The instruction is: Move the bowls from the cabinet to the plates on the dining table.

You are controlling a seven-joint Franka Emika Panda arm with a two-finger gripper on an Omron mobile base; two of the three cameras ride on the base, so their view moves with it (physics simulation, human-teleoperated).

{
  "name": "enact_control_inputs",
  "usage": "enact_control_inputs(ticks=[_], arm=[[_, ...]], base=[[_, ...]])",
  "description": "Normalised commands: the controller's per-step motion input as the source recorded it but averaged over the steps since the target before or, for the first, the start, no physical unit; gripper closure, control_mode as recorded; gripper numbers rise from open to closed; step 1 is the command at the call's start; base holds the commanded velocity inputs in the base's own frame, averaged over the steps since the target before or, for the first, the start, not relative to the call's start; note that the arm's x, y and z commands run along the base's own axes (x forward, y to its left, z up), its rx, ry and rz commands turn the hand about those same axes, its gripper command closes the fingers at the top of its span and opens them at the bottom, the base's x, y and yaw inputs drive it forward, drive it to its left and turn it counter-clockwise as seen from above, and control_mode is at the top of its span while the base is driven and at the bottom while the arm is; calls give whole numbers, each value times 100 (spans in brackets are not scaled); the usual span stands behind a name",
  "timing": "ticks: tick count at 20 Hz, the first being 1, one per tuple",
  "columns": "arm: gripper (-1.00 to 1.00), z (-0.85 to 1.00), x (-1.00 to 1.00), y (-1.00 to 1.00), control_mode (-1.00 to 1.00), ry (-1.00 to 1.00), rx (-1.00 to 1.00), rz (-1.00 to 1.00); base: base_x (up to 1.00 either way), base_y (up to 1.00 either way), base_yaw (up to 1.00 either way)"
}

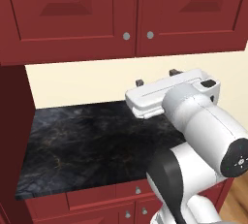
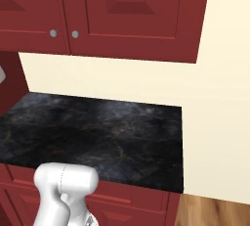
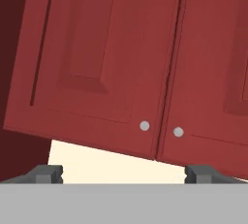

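Both doors of the cabinet (image 1: pixel 126 14) are shut in the left base view, hiding whatever is inside. The gripper (image 1: pixel 156 77) hangs below them over the black marble counter (image 1: pixel 87 140), fingers spread wide and holding nothing, the hand level, pointing at the wall. From the right base view, the knobs (image 2: pixel 64 33) sit upper left. Along the hand view, the fingertips (image 3: pixel 48 173) stand apart beneath the knobs.

Matt red wood, polished dark stone
The cabinet (image 1: pixel 72 19) looks painted wood with silver metal knobs (image 1: pixel 126 36); the table (image 1: pixel 97 140) is glossy black marble.
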Motion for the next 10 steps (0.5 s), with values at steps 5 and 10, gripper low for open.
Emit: enact_control_inputs(ticks=[5, 10], arm=[[-100, 16, 0, -8, -100, -17, 12, 0], [-100, 0, 20, -12, -100, 0, 0, 0]], base=[[0, 0, 0], [0, 0, 0]])
